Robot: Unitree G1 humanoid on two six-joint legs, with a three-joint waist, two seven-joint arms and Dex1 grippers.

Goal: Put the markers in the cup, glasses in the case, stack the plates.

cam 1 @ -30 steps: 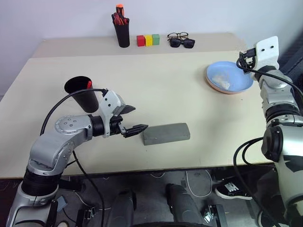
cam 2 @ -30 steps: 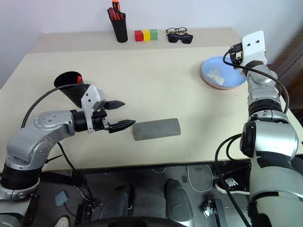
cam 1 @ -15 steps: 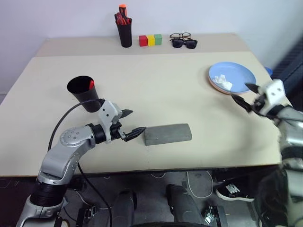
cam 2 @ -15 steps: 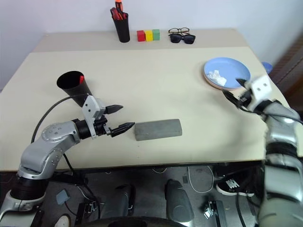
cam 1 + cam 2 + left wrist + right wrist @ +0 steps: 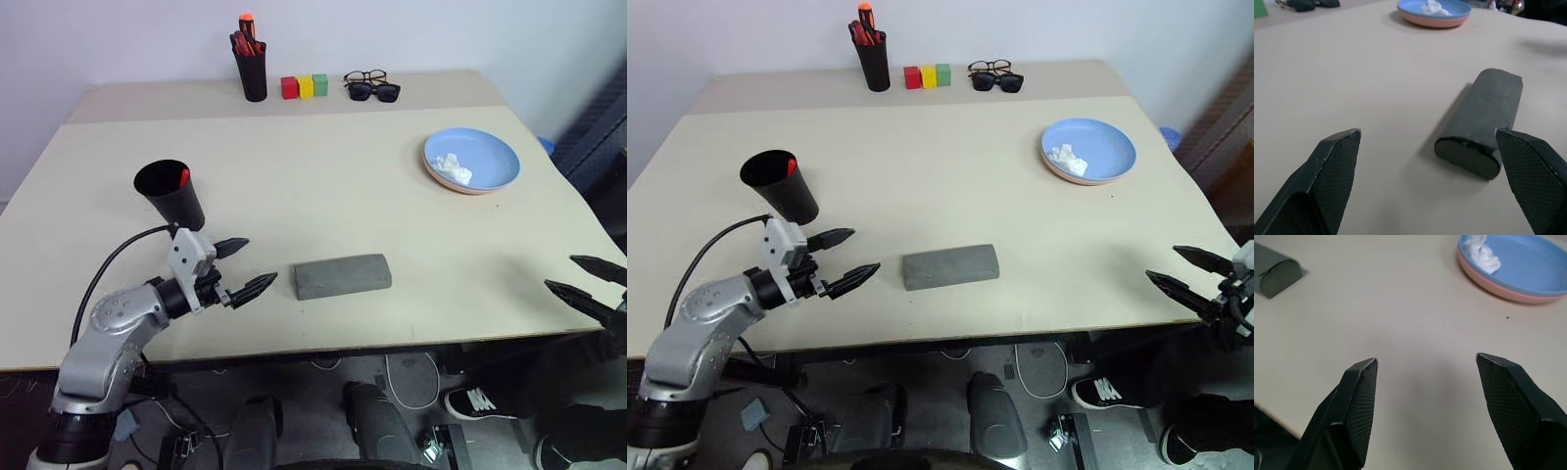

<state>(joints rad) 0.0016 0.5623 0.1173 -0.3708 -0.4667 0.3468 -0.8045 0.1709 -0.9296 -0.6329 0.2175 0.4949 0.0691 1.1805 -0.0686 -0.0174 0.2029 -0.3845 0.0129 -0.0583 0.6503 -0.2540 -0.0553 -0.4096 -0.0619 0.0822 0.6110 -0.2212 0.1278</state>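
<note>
Two round stacked plates (image 5: 480, 166), matte grey rounded case (image 5: 343, 276), tapered cup (image 5: 169, 194)

Left claw (image 5: 241, 264) and right claw (image 5: 586, 278) both agape, seemingly empty.

Both head eyes look forward and down over the whole table (image 5: 323, 186) from high up. The left wrist camera sits low, close to the grey case (image 5: 1481, 122), facing the stacked plates (image 5: 1434, 12); the right wrist view shares both.
</note>
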